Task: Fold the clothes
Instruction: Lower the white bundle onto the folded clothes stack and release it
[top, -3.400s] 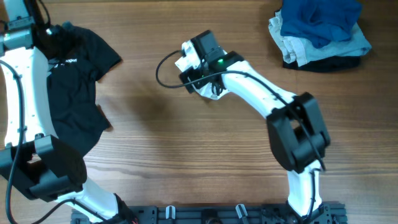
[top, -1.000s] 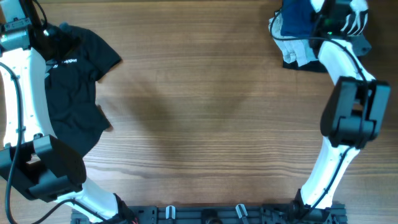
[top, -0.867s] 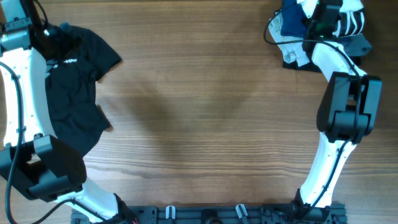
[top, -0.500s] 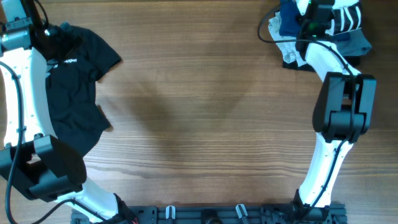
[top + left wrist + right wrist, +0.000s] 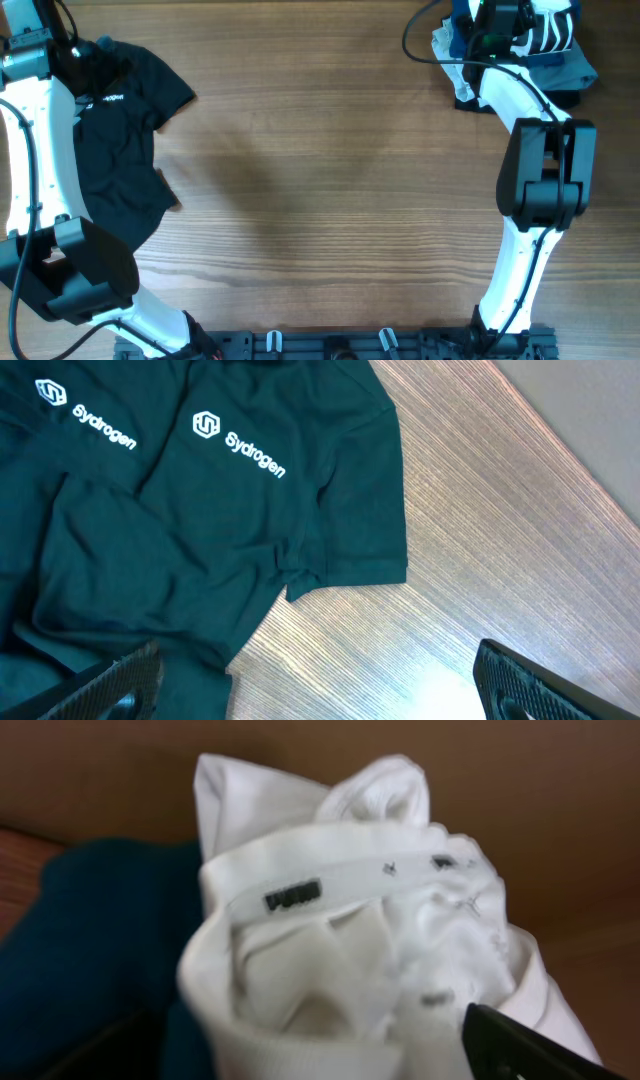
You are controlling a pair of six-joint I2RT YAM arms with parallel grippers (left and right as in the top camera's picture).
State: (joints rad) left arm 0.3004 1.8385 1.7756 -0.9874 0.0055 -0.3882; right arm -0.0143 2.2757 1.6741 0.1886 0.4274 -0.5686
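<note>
The white T-shirt with black stripes (image 5: 549, 26) lies bunched on top of the garment pile at the table's far right corner. In the right wrist view it (image 5: 340, 930) fills the frame, its printed band facing me. My right gripper (image 5: 494, 18) hangs over the pile just left of the shirt. Its jaws (image 5: 320, 1065) are spread wide, with a dark finger showing at each lower corner and the cloth lying loose between them. My left gripper (image 5: 310, 695) is open and empty above the black shirt's hem, at the far left (image 5: 98, 48).
A black shirt with small white logos (image 5: 120, 140) lies spread at the left; it also shows in the left wrist view (image 5: 180, 510). Blue (image 5: 463, 32) and pale grey (image 5: 572, 70) garments are stacked under the white shirt. Bare wooden table (image 5: 320, 170) lies between.
My right arm carried the white shirt from the table's middle to the far-right pile. In the last second the gripper slid left while the shirt stayed on the pile. Left arm unmoved.
</note>
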